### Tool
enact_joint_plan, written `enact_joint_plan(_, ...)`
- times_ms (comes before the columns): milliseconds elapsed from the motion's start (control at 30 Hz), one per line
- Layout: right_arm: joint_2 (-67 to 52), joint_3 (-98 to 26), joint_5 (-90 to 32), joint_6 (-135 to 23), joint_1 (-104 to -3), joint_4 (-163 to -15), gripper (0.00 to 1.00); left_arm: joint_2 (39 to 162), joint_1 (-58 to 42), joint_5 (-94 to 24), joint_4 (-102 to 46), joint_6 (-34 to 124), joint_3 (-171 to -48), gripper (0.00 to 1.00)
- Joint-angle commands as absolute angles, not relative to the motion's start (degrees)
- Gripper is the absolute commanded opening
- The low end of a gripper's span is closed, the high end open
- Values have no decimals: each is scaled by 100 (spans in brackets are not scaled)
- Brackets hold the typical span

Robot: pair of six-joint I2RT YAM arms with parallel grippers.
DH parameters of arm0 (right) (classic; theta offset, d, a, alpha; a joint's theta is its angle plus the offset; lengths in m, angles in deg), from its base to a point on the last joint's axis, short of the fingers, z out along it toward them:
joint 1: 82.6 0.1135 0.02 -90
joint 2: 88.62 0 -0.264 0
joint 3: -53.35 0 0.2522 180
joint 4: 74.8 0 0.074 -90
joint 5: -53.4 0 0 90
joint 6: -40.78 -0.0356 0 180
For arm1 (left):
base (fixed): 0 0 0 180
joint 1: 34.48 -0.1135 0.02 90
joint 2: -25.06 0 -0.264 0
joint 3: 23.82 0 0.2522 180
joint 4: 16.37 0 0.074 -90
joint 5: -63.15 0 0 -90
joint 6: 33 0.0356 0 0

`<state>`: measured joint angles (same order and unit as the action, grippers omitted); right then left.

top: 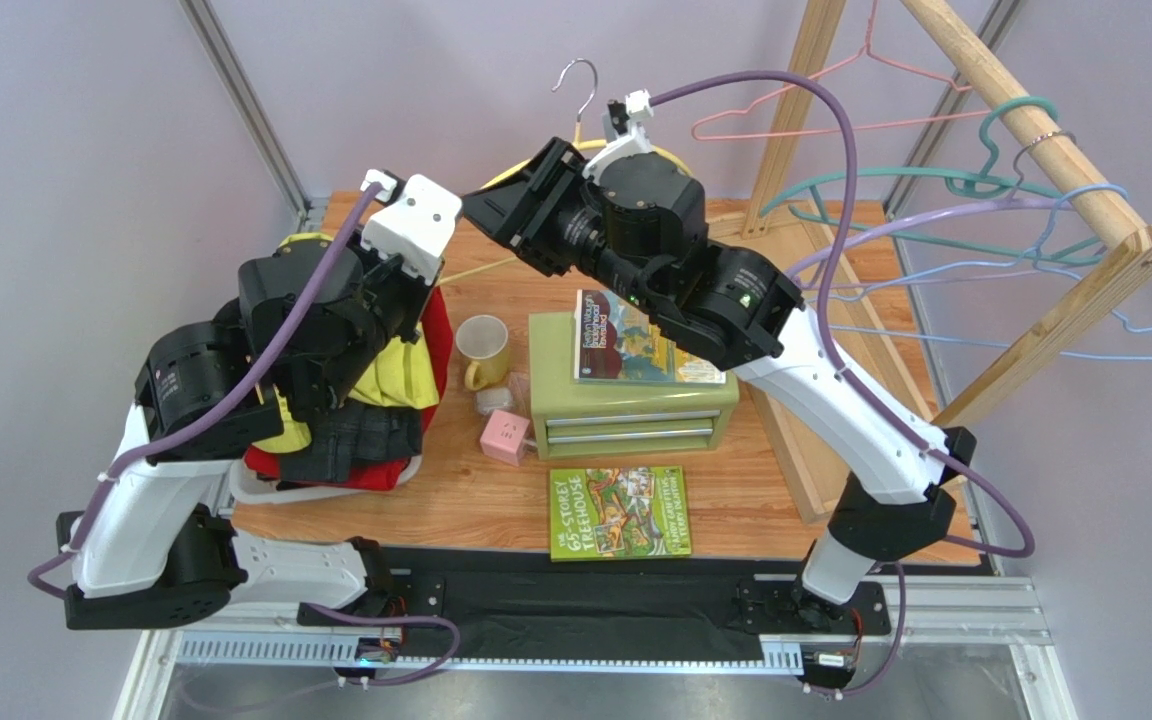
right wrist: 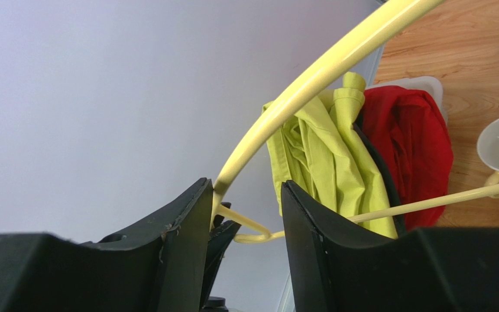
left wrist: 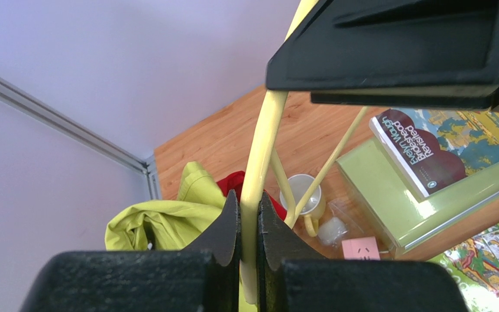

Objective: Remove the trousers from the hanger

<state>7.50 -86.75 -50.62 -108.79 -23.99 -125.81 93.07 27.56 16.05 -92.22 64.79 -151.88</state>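
Note:
The yellow hanger [top: 480,267] with a metal hook [top: 582,83] is held up over the back of the table. My left gripper [left wrist: 251,224] is shut on its yellow arm [left wrist: 265,136]. My right gripper [right wrist: 245,214] is open, and the hanger's curved arm [right wrist: 310,78] passes beside its left finger without being pinched. In the top view the two grippers meet near the hanger, left [top: 440,248] and right [top: 500,210]. The hanger bars that show carry no cloth. The trousers lie piled below at the left: yellow-green [top: 394,375], red [top: 372,477] and black [top: 357,435]. The yellow-green [right wrist: 324,156] and red [right wrist: 408,149] ones show in the right wrist view.
A green drawer box [top: 627,405] with a book [top: 620,338] on top stands mid-table. A yellow mug [top: 482,350], a pink cube [top: 507,435] and a second book [top: 620,510] lie near it. A wooden rack [top: 1048,120] with several wire hangers stands at the right.

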Motion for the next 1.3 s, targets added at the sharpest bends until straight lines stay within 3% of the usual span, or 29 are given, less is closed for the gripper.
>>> enact_joint_plan(0, 920, -9031, -5348, -10881, -2248, -12134, 48, 9300, 2748, 1578, -8902, 6421, -15263, 0)
enact_joint_plan(200, 1139, -9225, -5374, -10977, -2125, -12292, 42, 9291, 2739, 1534, -8893, 6464, -15307, 0)
enact_joint_plan(433, 1289, -9277, -5391, -11302, -2081, -12301, 0, 9432, 2748, 1499, -8963, 6491, -15368, 0)
enact_joint_plan(500, 1289, -9295, -5409, -11408, -2090, -12301, 0, 9502, 2748, 1542, -9068, 6403, -15500, 3)
enact_joint_plan(567, 1281, -9330, -5479, -11548, -2124, -12292, 0, 9538, 2748, 1578, -9157, 6333, -15614, 21)
enact_joint_plan(600, 1263, -9313, -5462, -11610, -2212, -12257, 0, 9538, 2739, 1578, -9200, 6211, -15658, 40)
enact_joint_plan(700, 1211, -9242, -5260, -11986, -2554, -12082, 0, 9485, 2739, 1508, -9297, 6078, -15808, 58)
enact_joint_plan(1267, 516, -8434, -6454, -13367, -4084, -10535, 0, 9045, 2739, 1587, -9420, 5805, -16080, 58)
